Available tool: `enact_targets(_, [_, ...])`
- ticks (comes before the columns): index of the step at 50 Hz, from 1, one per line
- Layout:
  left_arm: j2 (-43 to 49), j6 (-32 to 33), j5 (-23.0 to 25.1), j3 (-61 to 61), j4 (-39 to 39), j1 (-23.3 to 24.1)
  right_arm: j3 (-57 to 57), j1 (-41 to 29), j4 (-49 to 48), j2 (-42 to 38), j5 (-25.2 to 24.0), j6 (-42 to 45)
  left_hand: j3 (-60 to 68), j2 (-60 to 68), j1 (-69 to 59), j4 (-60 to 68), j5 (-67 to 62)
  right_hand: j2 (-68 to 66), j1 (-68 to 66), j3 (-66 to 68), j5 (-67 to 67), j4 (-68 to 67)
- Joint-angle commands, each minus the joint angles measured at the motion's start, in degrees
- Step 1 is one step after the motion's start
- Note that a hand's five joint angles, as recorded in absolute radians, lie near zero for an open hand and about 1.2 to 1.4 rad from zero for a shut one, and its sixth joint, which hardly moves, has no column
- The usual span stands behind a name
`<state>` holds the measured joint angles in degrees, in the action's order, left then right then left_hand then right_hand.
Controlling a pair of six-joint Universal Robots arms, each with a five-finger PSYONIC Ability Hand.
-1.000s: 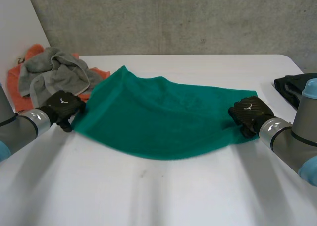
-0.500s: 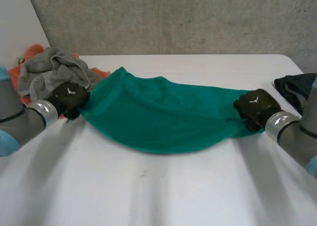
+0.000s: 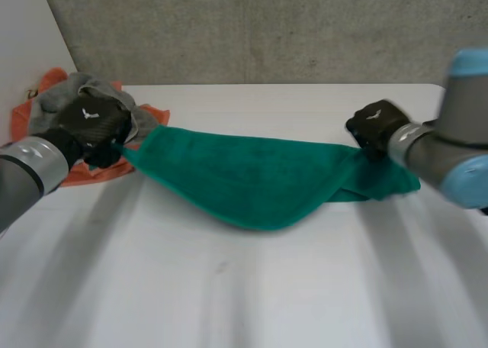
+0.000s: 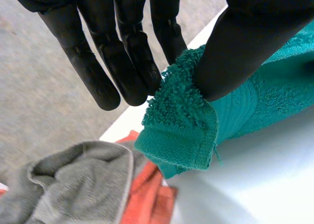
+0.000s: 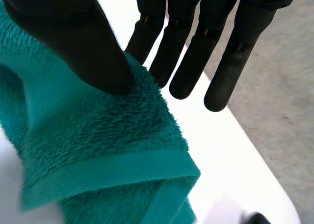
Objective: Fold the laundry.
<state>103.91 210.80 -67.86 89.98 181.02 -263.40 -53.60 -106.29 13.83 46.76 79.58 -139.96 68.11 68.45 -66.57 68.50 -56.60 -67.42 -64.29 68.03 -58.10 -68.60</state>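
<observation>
Green towel [image 3: 259, 180] hangs btwn both hands over the white table [image 3: 229, 287]. It is stretched side to side as a narrow band, w/ its middle sagging down to the tabletop.

A sec ago it lay spread wide & nearly flat, w/ the hands low at its two near corners. Since then both hands have risen & swept toward the far side of the table, carrying that near edge up. The towel now looks much shallower front to back.

Left hand [image 3: 93, 127] holds the towel's left-end corner. In its wrist view the thumb presses the terry hem against straight fingers [image 4: 122, 62], i.e. a pinch grip on the cloth. Right hand [image 3: 374, 127] holds the right-end corner w/ the same pinch: thumb on the hem, fingers [image 5: 186, 62] straight behind it. A lower part of the towel lies on the table just beside that hand.

Grey towel [image 3: 53, 100] & orange cloth [image 3: 80, 174] sit heaped at the table's far left corner, right by the left hand, not yet folded.

Judgement for the task: the first fold looks not yet begun, the hands still lifting the towel by its edge to spread it out. The towel probably needs laying down flat, corners spread, before the folding starts. Risks: the sagging middle may bunch, & the left corner could land on the heap.
</observation>
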Motion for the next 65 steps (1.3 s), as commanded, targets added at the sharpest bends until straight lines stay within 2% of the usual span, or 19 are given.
enact_targets(1, [3.5,2.9,-2.0,-1.9,-1.5,0.9,8.1,-4.0,-12.1,-15.0,5.0,3.9,11.9,11.6,-13.4,11.5,-13.4,-12.6,-15.7,12.0,-11.9,-11.4])
enact_targets(3, [3.5,2.9,-2.4,-2.2,-1.8,1.0,8.5,-4.4,-16.0,-16.0,5.8,4.6,11.9,11.6,-13.4,11.5,-13.4,-12.6,-15.7,12.0,-11.9,-11.4])
enact_targets(4, [3.5,2.8,-2.5,-2.3,-1.8,1.0,8.5,-4.5,-17.4,-16.2,6.1,4.8,11.9,11.6,-13.4,11.5,-13.4,-4.7,-7.9,4.1,-4.0,-3.5])
enact_targets(5, [3.4,2.6,-2.6,-2.4,-1.9,1.0,7.9,-4.7,-20.8,-16.4,6.9,5.0,11.9,11.6,-13.4,11.5,-13.4,29.8,26.7,-30.4,30.5,31.0])
enact_targets(6, [3.4,2.5,-2.7,-2.5,-1.9,1.0,7.5,-4.7,-22.5,-16.4,7.4,4.9,11.9,11.6,-13.4,11.5,-13.4,45.6,42.5,-46.3,46.3,46.8])
enact_targets(7, [3.4,2.4,-2.8,-2.6,-1.9,1.0,7.1,-4.7,-24.1,-16.3,8.0,4.6,11.9,11.6,-13.4,11.5,-13.4,56.0,52.8,-56.6,56.6,57.2])
enact_targets(8, [3.4,2.3,-2.8,-2.7,-1.9,1.0,6.6,-4.6,-25.5,-16.2,8.3,4.4,11.9,11.6,-13.4,11.5,-13.4,57.4,54.3,-58.0,58.1,58.6])
enact_targets(11, [3.4,2.1,-2.8,-2.9,-1.9,1.1,4.6,-4.1,-29.5,-14.2,9.2,2.9,11.9,11.6,-13.4,11.5,-13.4,57.4,54.3,-58.0,58.1,58.6])
enact_targets(15, [3.2,1.7,-2.8,-3.1,-1.9,1.1,1.3,-2.8,-28.5,-9.0,9.0,0.0,11.9,11.6,-13.4,11.5,-13.4,57.4,54.3,-58.0,58.1,58.6])
enact_targets(20, [3.0,1.3,-2.9,-3.7,-1.9,1.0,-4.1,-0.6,-21.3,-0.4,6.5,-2.6,11.9,11.6,-13.4,11.5,-13.4,57.4,54.3,-58.0,58.1,58.6])
enact_targets(24, [3.1,0.9,-2.9,-4.1,-2.0,1.0,-7.2,2.0,-12.1,4.5,0.4,-1.3,11.9,11.6,-13.4,11.5,-13.4,56.8,53.6,-57.4,57.4,58.0])
enact_targets(25, [3.0,0.8,-2.9,-4.1,-2.1,0.8,-8.1,3.1,-7.8,5.6,-2.5,0.0,11.9,11.6,-13.4,11.5,-13.4,50.9,47.8,-51.5,51.6,52.1])
enact_targets(29, [2.7,0.7,-2.9,-4.1,-2.1,0.7,-8.7,5.7,1.8,6.4,-7.4,3.0,11.9,11.6,-13.4,11.5,-13.4,36.6,33.5,-37.2,37.3,37.8])
enact_targets(32, [2.7,0.7,-2.9,-4.1,-2.1,0.5,-9.0,6.7,6.1,5.9,-8.7,3.4,11.9,11.6,-13.4,11.5,-13.4,28.3,25.2,-29.0,29.0,29.5])
enact_targets(52, [3.2,0.8,-3.0,-4.3,-2.0,0.7,-11.3,6.6,-10.0,-3.2,-9.4,2.1,11.9,11.6,-13.4,11.5,-13.4,26.3,23.2,-26.9,27.0,27.5])
enact_targets(54, [3.4,0.8,-3.0,-4.3,-2.0,0.7,-11.2,6.6,-10.5,-3.5,-9.4,2.0,11.9,11.6,-13.4,11.5,-13.4,22.4,19.3,-23.1,23.1,23.6])
enact_targets(58, [3.8,1.0,-3.2,-4.3,-2.0,0.7,-10.7,6.5,-13.2,-3.5,-9.2,0.2,11.9,11.6,-13.4,11.5,-13.4,-12.5,-15.6,11.9,-11.8,-11.3])
enact_targets(61, [3.6,1.0,-3.5,-4.4,-2.2,0.4,-11.2,6.7,-13.4,-2.6,-8.8,-1.7,11.9,11.6,-13.4,11.5,-13.4,-12.6,-15.7,12.0,-11.9,-11.4])
enact_targets(65, [2.8,1.1,-4.6,-4.4,-3.0,-0.1,-12.8,7.1,-12.8,2.6,-9.0,-4.9,11.9,11.6,-13.4,11.5,-13.4,-12.6,-15.7,12.0,-11.9,-11.4])
